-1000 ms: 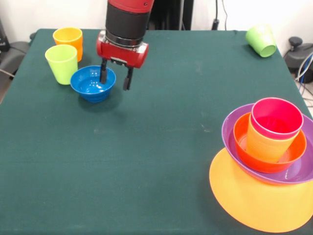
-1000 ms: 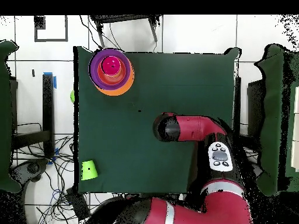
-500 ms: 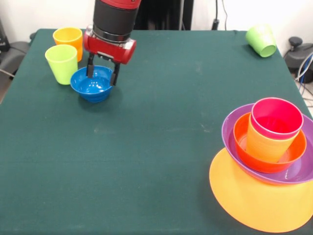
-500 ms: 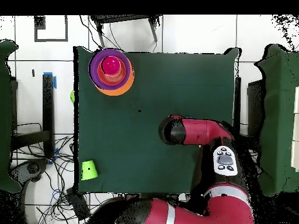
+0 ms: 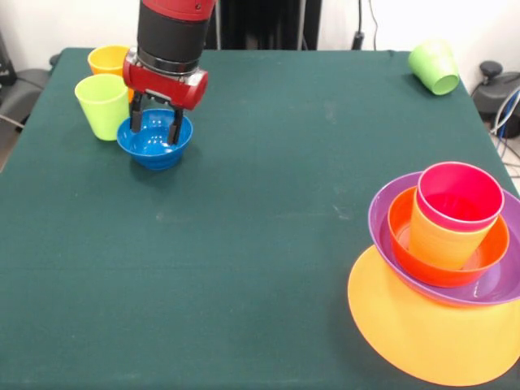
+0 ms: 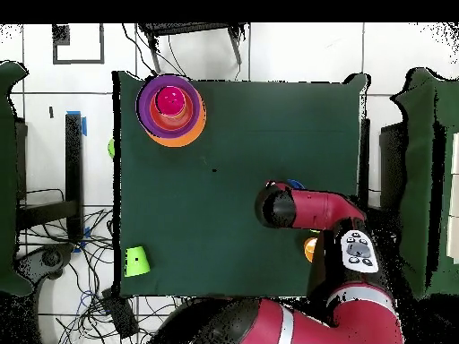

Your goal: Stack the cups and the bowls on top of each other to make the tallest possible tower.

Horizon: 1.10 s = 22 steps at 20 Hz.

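Nearest us, at the right of the dark green tablecloth (image 5: pixel 268 268), we saw the tower (image 5: pixel 443 244): a large orange-yellow plate (image 5: pixel 406 325) lowest, then a purple bowl (image 5: pixel 487 284), a red-orange bowl (image 5: pixel 447 272), and a yellow cup (image 5: pixel 431 240) with a red cup (image 5: pixel 459 195) nested inside. Farther left, the gripper (image 5: pixel 154 127) hung with fingers apart, straddling the small blue bowl (image 5: pixel 154 146), gripping nothing. Beside it stood a lime green cup (image 5: pixel 102 106), an orange cup (image 5: pixel 110 61) behind. A green cup (image 5: pixel 435 67) lay tipped at the far right corner. Overhead, white floor tiles (image 6: pixel 296 49) and cables (image 6: pixel 85 269) surrounded the table.

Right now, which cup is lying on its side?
The green cup at the table's far corner, mouth facing sideways; the lime green cup and orange cup stand upright.
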Tool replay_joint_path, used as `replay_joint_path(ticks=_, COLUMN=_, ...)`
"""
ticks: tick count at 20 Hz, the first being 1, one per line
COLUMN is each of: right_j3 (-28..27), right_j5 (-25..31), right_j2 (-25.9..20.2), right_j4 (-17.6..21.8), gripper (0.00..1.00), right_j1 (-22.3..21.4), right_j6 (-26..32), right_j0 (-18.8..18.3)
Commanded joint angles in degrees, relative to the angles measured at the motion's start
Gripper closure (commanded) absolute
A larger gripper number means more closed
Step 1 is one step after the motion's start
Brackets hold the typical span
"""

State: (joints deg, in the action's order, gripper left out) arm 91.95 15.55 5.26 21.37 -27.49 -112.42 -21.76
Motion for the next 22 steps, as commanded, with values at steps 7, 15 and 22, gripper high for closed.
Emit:
replay_joint_path(ticks=7, right_j3=5.9, right_j5=-3.8, right_j2=-6.1, right_j4=-1.0, gripper=0.0, right_j1=2.5, right_j6=-5.8, right_j0=-0.4)
replay_joint_path(ticks=15, right_j3=5.4, right_j5=-0.6, right_j2=-5.3, right_j4=-1.2, gripper=0.0, right_j1=0.6, right_j6=-4.2, right_j0=0.3)
replay_joint_path(ticks=22, right_j3=5.0, right_j5=-0.2, right_j2=-5.4, right_j4=-1.0, gripper=0.0, right_j1=-0.2, right_j6=-3.6, right_j0=0.4)
